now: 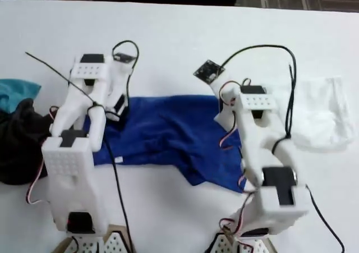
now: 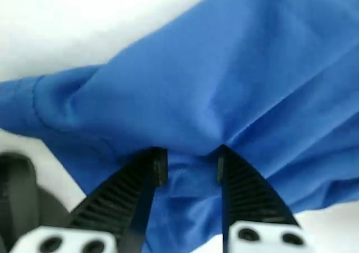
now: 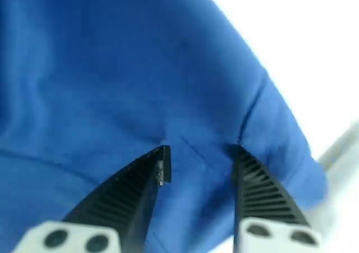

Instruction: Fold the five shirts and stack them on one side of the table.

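**Blue shirt spread across the middle of the tabletop**

In the high view, a teal shirt lies bunched at the left edge of the frame. A black shirt is heaped just below it and touches it. Just right of the black heap, the left arm runs from the lower left of the frame up to the blue shirt's left end.

The left wrist view shows the left claw open. Its two black fingers stand apart with their tips down on the blue cloth, and creases in the cloth run from both tips. White tabletop shows beyond the shirt's edge.

The blue shirt takes up the centre of the high view. It is laid out wide and rumpled, and one corner reaches toward the lower middle of the frame.

The right arm comes up from the lower right and covers the shirt's right end. In the right wrist view the right claw is open too. Its fingers are spread, with their tips on the blue cloth close to a seam. A strip of white tabletop shows past the shirt's edge.

Back in the high view, a white shirt lies crumpled on the tabletop at the right of the frame, just right of the right arm.
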Robot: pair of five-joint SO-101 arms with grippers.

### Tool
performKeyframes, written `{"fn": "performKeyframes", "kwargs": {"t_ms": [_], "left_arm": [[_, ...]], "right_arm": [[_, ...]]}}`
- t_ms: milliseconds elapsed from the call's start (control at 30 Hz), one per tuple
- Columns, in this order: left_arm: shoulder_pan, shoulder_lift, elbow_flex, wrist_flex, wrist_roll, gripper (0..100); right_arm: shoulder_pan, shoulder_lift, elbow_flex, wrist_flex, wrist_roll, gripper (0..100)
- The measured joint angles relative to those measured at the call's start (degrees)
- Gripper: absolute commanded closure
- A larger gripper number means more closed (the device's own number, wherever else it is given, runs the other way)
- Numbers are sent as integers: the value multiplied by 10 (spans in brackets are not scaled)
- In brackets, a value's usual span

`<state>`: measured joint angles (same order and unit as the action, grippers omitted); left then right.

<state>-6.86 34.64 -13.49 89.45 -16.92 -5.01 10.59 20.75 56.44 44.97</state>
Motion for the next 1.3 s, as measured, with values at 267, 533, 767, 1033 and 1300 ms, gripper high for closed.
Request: {"fn": "performKeyframes", "kwargs": {"t_ms": [267, 533, 767, 1033, 1300], "left_arm": [[-20, -11, 58, -135, -1, 828], [-24, 52, -31, -127, -1, 828], [-24, 94, -131, -51, -1, 828], [-37, 56, -152, 42, 0, 828], [-33, -48, -51, 45, 0, 828]], "right_arm": [[18, 120, -132, 34, -4, 815], [25, 184, -240, 79, -4, 815], [4, 171, -304, 174, -3, 815], [-81, 16, -278, 289, -4, 815], [-149, -122, -43, 248, -3, 815]]}}
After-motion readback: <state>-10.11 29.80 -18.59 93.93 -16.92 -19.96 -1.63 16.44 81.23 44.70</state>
